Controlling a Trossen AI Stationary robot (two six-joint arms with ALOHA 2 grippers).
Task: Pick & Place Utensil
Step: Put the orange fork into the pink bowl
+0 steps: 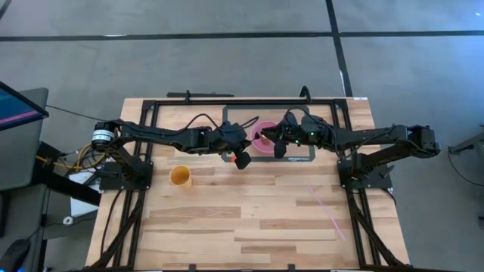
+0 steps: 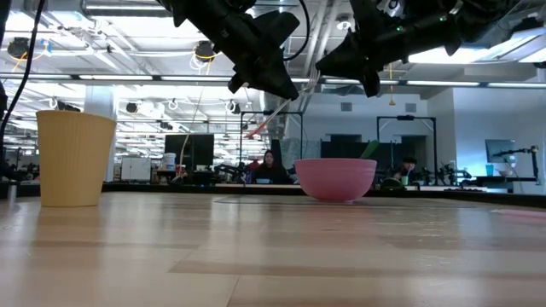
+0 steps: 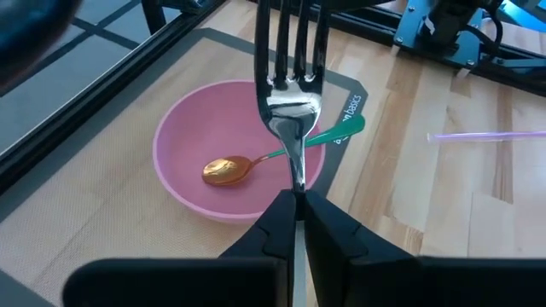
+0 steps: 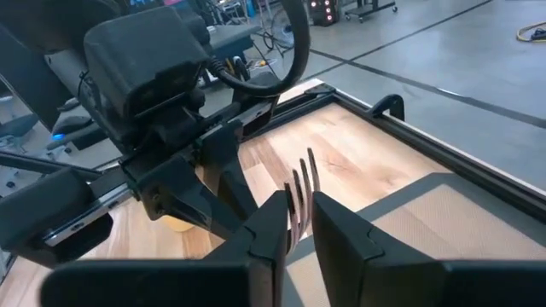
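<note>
A silver fork [image 3: 293,107] is in my left gripper [image 3: 297,198], above the pink bowl [image 3: 175,175]. In the low view it slants from its low handle end [image 2: 253,130] up to the tines beside my right gripper [image 2: 324,68]. My right gripper [image 4: 299,205] faces the left one with a narrow gap between its fingers; the fork's tines [image 4: 303,170] show through that gap and beyond it, untouched. A spoon with a gold head [image 3: 227,170] lies in the bowl, and its green handle [image 3: 341,132] leans on the rim. My left gripper pinches the fork's handle [image 3: 296,186] just below the neck between its two fingertips. The fingers slant downward and the fork runs across them, tines upward. The fork is lifted clear above the bowl, and the rest of the handle passes back between the fingers.
The bowl [image 1: 265,130] sits on a grey mat [image 3: 94,205] at the table's far middle. A yellow cup [image 1: 180,176] stands left of centre. A pink straw [image 1: 329,211] lies on the wood to the right. A black frame [image 1: 189,102] borders the far edge.
</note>
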